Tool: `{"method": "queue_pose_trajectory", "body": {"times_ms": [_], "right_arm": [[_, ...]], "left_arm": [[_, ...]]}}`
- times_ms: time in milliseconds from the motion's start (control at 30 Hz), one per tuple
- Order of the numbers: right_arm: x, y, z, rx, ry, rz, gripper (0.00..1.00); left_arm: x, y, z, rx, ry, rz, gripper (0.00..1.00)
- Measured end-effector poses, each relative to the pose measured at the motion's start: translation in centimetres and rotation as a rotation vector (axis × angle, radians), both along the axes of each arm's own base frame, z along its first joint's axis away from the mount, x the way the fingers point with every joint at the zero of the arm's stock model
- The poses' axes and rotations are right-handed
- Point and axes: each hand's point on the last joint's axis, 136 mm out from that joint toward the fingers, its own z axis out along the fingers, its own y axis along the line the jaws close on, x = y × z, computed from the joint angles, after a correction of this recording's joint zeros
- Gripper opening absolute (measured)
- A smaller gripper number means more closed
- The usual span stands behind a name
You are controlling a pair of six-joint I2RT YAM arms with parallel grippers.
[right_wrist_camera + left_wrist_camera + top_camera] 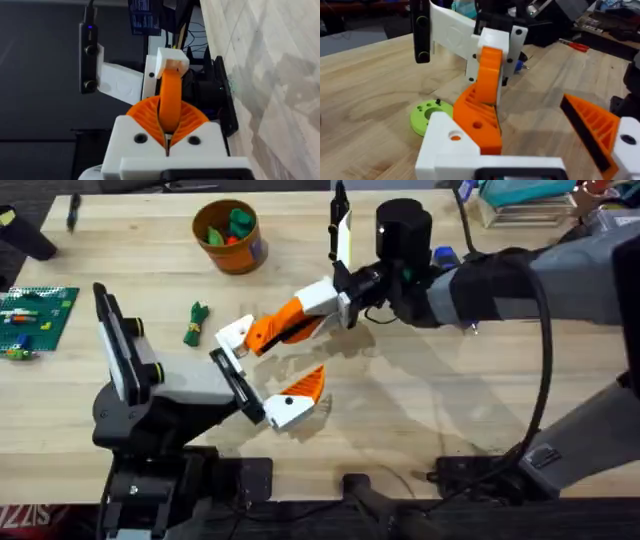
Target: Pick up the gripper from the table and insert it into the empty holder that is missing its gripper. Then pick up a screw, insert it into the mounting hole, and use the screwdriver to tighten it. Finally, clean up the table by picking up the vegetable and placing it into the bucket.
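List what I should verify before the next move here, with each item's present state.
1. The orange tip is clamped in the right pincer: ok.
2. The orange tip touches the holder on the left arm: ok.
3. The orange tip is fully seated: cannot tell.
4. The left pincer is open, leaving room: ok.
5. A screw is ready to pick: cannot tell; a small dark piece stands on the lime-green disc.
6. The vegetable is in the bucket: not ok, it lies on the table.
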Motion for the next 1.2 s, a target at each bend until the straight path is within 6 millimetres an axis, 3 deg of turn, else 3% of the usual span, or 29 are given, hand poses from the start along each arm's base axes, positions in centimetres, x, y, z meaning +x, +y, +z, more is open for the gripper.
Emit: {"method": "queue_pose_trajectory", "body": {"times_ms": [700,1200], "right_arm": [[0.1,2.6,-0.6,-0.022,-0.04,-0.079,0.006],[0.2,2.9,-0.7,-0.021,-0.066,-0.1,0.006]], "left_arm": [[0.2,0.2,0.0,-0.01,0.017,0.015,0.985],[0.5,0.4,-0.1,-0.013,0.026,0.033,0.986]]}}
